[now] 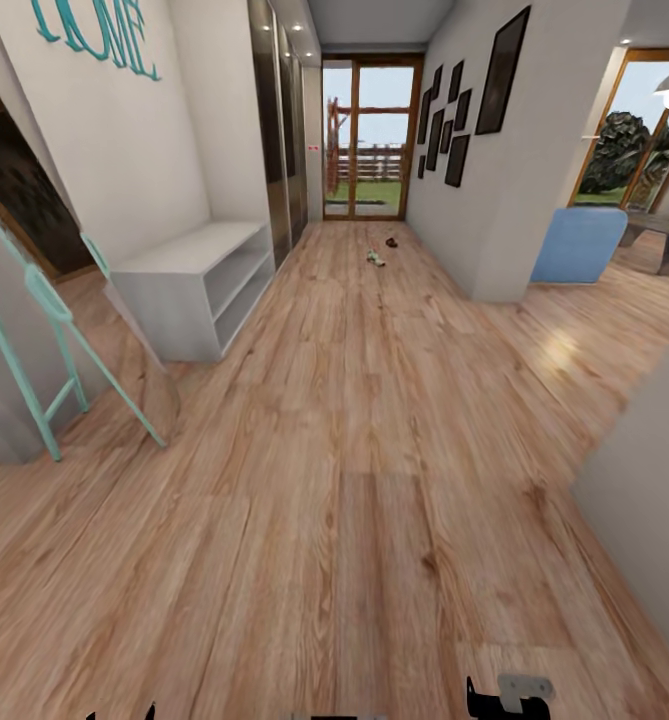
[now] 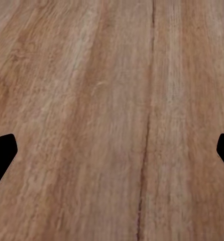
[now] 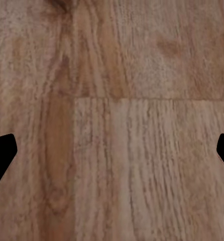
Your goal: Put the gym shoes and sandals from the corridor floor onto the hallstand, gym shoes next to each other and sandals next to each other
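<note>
The approach step is being carried out: the corridor floor (image 1: 374,480) is being looked down from its near end, and nothing is being held. In the head view, small things are being seen far off on the floor, close to the glazed door (image 1: 369,135) at the corridor's far end: a pale, greenish-white item (image 1: 376,259), judged to be one of the gym shoes, and just beyond it a small dark reddish-brown item (image 1: 391,241), possibly a sandal. Both are too small for their kind, heading or long axis to be told with certainty; the pale item is appearing slightly elongated on a diagonal across the planks. The other shoes are not being made out.

A pale grey unit with open shelf levels (image 1: 199,285) is standing against the left wall, roughly midway along the corridor and well apart from the items; whether it is the hallstand cannot be told from here.

The left gripper (image 2: 112,150) and the right gripper (image 3: 112,150) are each being shown over bare planks, the fingertips set wide at the picture's opposite sides with nothing between them.

The next move is judged to call for driving the base down the corridor to the far end, then lowering a gripper along the shoe's long axis once that axis is readable.
</note>
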